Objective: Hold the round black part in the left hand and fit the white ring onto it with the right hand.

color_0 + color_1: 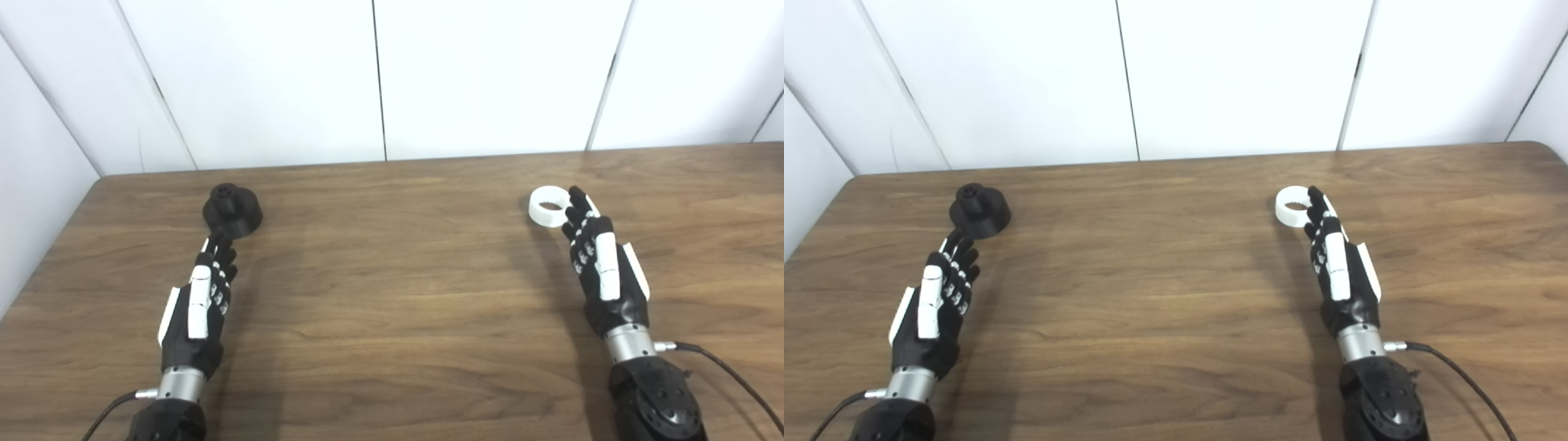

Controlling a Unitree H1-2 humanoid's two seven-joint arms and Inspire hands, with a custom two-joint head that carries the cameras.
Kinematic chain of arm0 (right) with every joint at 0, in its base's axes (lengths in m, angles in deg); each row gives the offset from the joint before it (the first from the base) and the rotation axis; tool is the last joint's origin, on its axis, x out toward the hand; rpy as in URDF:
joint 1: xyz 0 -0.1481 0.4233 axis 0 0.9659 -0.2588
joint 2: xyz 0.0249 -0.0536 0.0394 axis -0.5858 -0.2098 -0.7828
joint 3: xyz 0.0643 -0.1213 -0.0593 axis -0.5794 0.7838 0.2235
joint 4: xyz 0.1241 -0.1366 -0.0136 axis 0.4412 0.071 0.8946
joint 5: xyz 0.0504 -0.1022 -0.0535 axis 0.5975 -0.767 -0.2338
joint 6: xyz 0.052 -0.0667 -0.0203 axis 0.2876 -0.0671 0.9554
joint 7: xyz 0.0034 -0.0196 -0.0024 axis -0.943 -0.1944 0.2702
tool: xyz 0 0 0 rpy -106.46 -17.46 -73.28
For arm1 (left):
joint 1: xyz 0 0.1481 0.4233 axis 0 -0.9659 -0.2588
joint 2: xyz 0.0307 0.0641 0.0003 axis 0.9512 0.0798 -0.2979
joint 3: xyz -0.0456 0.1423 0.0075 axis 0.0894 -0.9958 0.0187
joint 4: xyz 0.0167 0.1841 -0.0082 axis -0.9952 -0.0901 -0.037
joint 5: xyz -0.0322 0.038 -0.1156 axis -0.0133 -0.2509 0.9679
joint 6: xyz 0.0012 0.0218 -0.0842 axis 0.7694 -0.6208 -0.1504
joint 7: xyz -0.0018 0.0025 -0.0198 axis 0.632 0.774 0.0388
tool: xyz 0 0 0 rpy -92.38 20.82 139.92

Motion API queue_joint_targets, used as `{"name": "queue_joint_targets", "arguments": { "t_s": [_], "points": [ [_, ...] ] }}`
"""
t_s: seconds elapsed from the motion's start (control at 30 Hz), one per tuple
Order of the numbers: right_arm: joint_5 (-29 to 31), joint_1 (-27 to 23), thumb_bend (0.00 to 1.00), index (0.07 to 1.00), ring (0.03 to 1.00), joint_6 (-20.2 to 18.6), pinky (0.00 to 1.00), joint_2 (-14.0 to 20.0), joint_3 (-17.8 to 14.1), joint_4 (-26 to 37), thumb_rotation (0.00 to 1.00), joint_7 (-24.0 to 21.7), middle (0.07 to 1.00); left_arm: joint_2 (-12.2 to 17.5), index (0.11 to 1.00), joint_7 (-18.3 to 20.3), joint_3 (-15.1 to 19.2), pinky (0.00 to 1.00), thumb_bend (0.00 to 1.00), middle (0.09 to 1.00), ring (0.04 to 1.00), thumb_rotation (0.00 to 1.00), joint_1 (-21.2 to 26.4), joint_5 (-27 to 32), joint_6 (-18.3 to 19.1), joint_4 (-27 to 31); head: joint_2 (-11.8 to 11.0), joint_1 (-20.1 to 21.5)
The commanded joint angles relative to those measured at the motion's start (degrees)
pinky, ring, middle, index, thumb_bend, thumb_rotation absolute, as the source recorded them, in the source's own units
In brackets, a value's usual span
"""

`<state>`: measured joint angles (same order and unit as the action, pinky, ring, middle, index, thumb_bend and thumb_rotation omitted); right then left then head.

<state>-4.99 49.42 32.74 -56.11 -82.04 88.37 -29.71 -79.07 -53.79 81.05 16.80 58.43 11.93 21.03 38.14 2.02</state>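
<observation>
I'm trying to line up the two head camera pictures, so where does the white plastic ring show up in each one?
Left eye view: the white plastic ring lies right of centre on the wooden table, at the right hand's fingertips.
Right eye view: the ring sits nearer the middle.
Shared landmark: the round black part at far left.

Bright, even overhead light, soft shadows on the inner side of each arm, slightly soft focus throughout.

A plain lab or test bay: a wood-grain table stands against bare white wall panels with dark seams, and cabled robot arms reach in.
</observation>
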Motion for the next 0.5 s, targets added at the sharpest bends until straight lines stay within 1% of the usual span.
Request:
{"name": "queue_joint_targets", "arguments": {
  "t_s": [0.0,0.07,0.2,0.3,0.47],
  "points": [
    [1.2,4.33,0.52,0.951,1.0,-0.84,1.0,-1.92,0.64,-2.34,1.0,0.16,0.994,1.38,1.0,0.45,0.2,1.0,0.48,1.0,1.0,1.0,1.3,0.11,-1.39,1.48,0.12,0.02],
    [1.34,4.47,0.52,0.952,1.0,-1.14,1.0,-1.96,0.59,-2.09,1.0,0.08,0.994,1.35,1.0,0.74,0.4,1.0,0.48,1.0,1.0,0.99,1.5,0.69,-1.76,1.15,0.24,-0.03],
    [1.06,4.87,0.51,0.953,1.0,-1.51,1.0,-1.92,0.68,-1.56,1.0,0.16,0.994,1.4,1.0,0.74,0.33,1.0,0.49,1.0,1.0,0.98,2.11,-0.02,-2.38,0.54,0.54,0.06],
    [0.9,5.25,0.51,0.954,1.0,-1.85,1.0,-1.9,0.75,-1.07,1.0,0.22,0.994,1.24,1.0,0.5,0.29,1.0,0.51,1.0,1.0,0.96,2.48,-0.22,-2.19,0.56,0.7,0.04],
    [1.05,5.75,0.53,0.957,1.0,-1.88,1.0,-1.68,0.79,-0.68,0.99,0.07,0.995,1.25,1.0,0.48,0.07,1.0,0.51,1.0,1.0,0.97,2.77,-0.58,-1.99,0.64,0.8,-0.15]
  ]
}}
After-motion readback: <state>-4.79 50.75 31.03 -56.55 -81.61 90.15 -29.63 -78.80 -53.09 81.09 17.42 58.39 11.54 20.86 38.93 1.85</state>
